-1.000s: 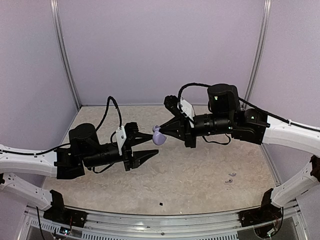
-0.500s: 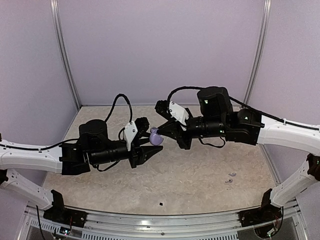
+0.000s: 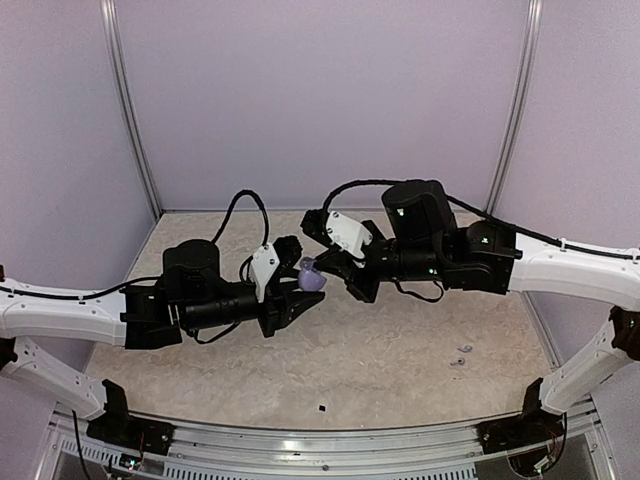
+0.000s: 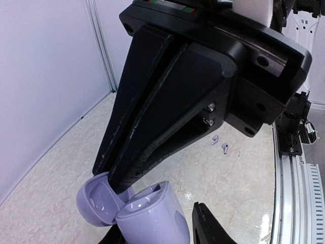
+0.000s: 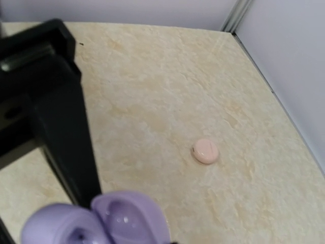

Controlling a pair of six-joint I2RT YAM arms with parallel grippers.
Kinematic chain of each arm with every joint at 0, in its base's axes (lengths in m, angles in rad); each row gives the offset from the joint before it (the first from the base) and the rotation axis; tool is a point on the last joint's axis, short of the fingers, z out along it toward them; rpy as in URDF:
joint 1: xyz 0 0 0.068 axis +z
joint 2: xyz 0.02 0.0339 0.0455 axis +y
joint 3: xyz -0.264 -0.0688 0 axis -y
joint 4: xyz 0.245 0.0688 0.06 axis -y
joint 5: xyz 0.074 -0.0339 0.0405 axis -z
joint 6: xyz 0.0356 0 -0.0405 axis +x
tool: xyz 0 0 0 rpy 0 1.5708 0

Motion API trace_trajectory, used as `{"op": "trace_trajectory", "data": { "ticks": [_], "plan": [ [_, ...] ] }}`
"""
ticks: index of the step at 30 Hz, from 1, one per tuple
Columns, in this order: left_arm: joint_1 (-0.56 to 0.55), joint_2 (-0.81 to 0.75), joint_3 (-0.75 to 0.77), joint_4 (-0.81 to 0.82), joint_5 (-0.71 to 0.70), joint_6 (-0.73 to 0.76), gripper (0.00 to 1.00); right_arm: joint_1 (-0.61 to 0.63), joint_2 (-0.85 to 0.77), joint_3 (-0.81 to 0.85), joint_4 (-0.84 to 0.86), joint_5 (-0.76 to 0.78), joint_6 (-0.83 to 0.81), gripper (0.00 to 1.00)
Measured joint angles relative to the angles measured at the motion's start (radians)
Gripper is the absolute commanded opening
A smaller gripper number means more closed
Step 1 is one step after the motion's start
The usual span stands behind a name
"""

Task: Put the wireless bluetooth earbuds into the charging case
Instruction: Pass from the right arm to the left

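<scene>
The lilac charging case (image 3: 312,279) hangs open in the air over the middle of the table. My right gripper (image 3: 323,271) is shut on it, and its black fingers (image 4: 133,152) pinch the case where the lid (image 4: 95,204) meets the body. The case body (image 4: 155,218) sits between the jaws of my left gripper (image 3: 298,285), which stand close around it. A thin gap shows beside one finger (image 4: 208,229). Two tiny pale earbuds (image 4: 219,143) lie on the table at the right (image 3: 461,355). Both pockets of the case (image 5: 101,218) look empty.
A small pink round disc (image 5: 205,151) lies on the beige table near the wall corner. A tiny dark speck (image 3: 322,408) sits near the front edge. Lilac walls (image 3: 320,100) close in the back and sides, and a metal rail (image 4: 299,193) runs along the front.
The right arm has carried the case a little to the left and lower. The left arm has come up to meet it, and its jaws have narrowed around the case body.
</scene>
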Motion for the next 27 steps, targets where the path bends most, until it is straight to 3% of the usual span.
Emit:
{"op": "trace_trajectory", "data": {
  "ticks": [6,21,24,27],
  "plan": [
    [0.001,0.0,0.0,-0.002,-0.003,-0.006,0.35,0.002,0.003,0.0,-0.016,0.032,-0.01,0.0],
    [0.025,-0.002,-0.004,0.0,0.005,-0.052,0.19,0.008,0.006,0.001,-0.014,0.067,-0.018,0.01],
    [0.028,-0.003,-0.01,0.01,0.012,-0.056,0.16,0.011,0.006,0.002,-0.014,0.071,-0.02,0.08],
    [0.033,-0.009,-0.032,0.035,0.023,-0.056,0.14,0.013,0.006,0.002,-0.014,0.069,-0.018,0.23]
  ]
}}
